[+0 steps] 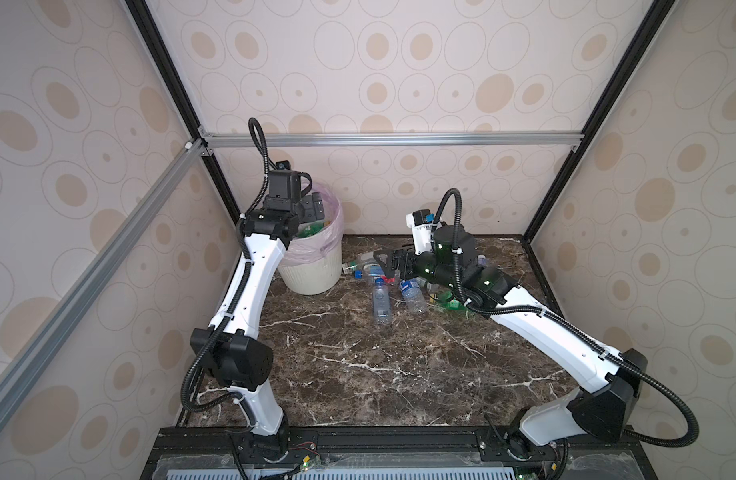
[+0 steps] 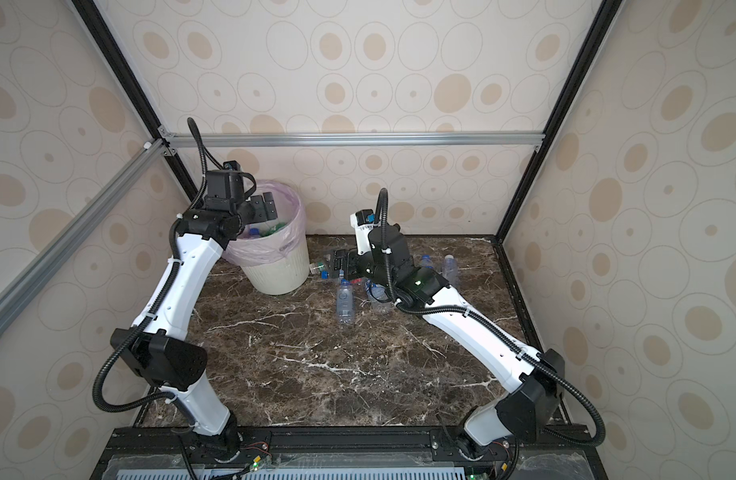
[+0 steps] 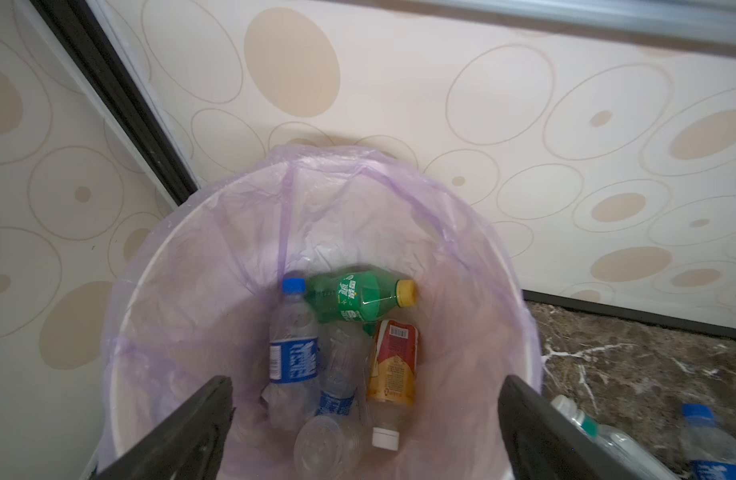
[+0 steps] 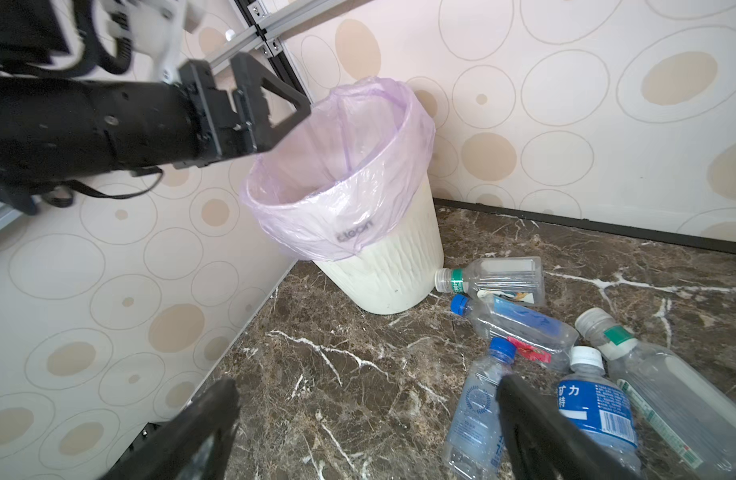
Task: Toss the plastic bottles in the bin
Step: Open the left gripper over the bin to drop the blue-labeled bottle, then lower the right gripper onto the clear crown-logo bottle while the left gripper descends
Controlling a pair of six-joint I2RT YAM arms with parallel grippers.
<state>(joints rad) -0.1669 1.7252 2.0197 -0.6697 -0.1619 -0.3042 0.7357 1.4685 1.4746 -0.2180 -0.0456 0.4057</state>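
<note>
**A:** Where does your left gripper stand?

**B:** Above the mouth of the bin, which sits in the far left corner of the marble table. The jaws are spread wide with nothing between them. The wrist view looks straight down past both fingers into the pink liner bag.

**A:** What lies in the bin?

**B:** A green bottle with a yellow cap, a clear bottle with a blue cap and blue label, and a bottle with a red-and-yellow label. At least one more clear bottle lies between them.

**A:** And your right gripper?

**B:** Low over the table, to the right of the bin, jaws likewise wide apart and gripping nothing. One finger stands in front of a blue-capped clear bottle. Whether they touch cannot be told.

**A:** Where are the other plastic bottles?

**B:** On their sides in a loose cluster right of the bin — the nearest, a square clear bottle with a green neck band, lies just beside its base. In both top views your right arm partly hides several.
</note>
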